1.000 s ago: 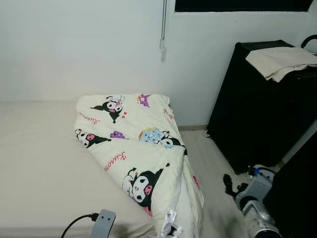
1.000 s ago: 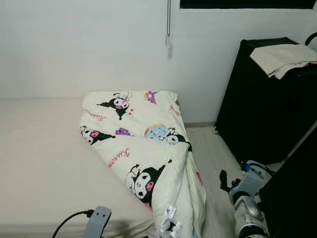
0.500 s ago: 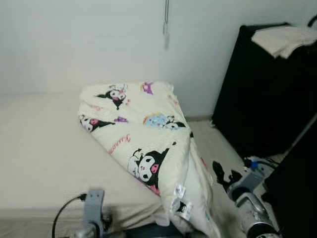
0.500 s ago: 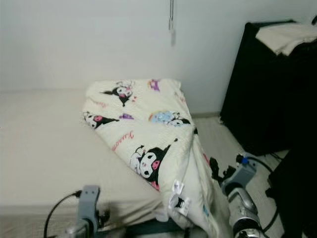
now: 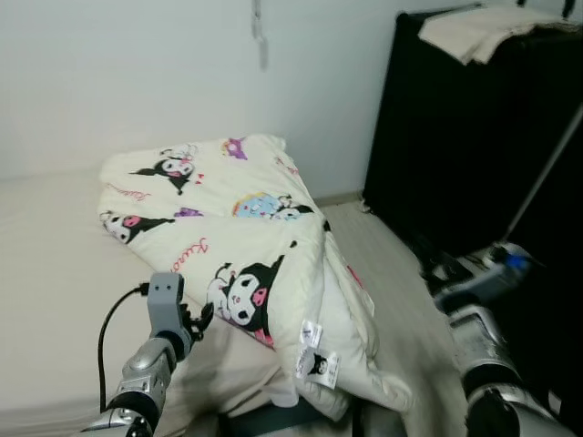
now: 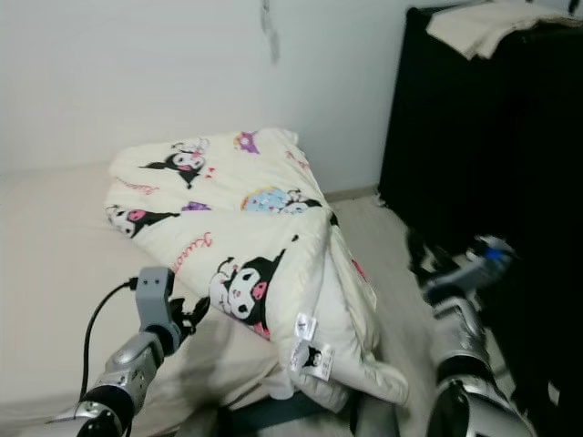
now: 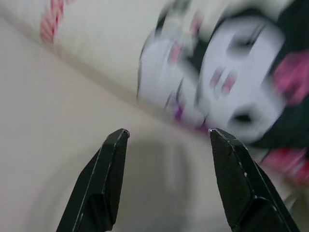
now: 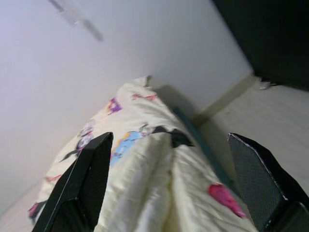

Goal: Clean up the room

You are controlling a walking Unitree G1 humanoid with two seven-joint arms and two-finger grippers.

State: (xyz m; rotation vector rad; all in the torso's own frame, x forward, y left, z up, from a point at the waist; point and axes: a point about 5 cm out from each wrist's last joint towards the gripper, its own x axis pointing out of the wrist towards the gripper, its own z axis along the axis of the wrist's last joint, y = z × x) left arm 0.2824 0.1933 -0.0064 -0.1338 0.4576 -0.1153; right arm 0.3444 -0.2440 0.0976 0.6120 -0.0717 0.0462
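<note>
Cream cartoon-print duvet [image 5: 239, 238] lies folded, crumpled, overhanging the bed's edge

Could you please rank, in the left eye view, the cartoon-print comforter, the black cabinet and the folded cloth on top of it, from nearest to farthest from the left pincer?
1. Cartoon-print comforter, right beside the left pincer on the bed.
2. Black cabinet, across the floor to the right.
3. Folded cloth, on the cabinet's top, far right.

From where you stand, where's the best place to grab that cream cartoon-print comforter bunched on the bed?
Probably the folded edge of the cream cartoon-print comforter by the black-and-white character face, where it lies raised on the beige mattress. The left gripper already faces that fold with its jaws open, so come in low across the mattress from the robot's left and close over the edge.
</note>
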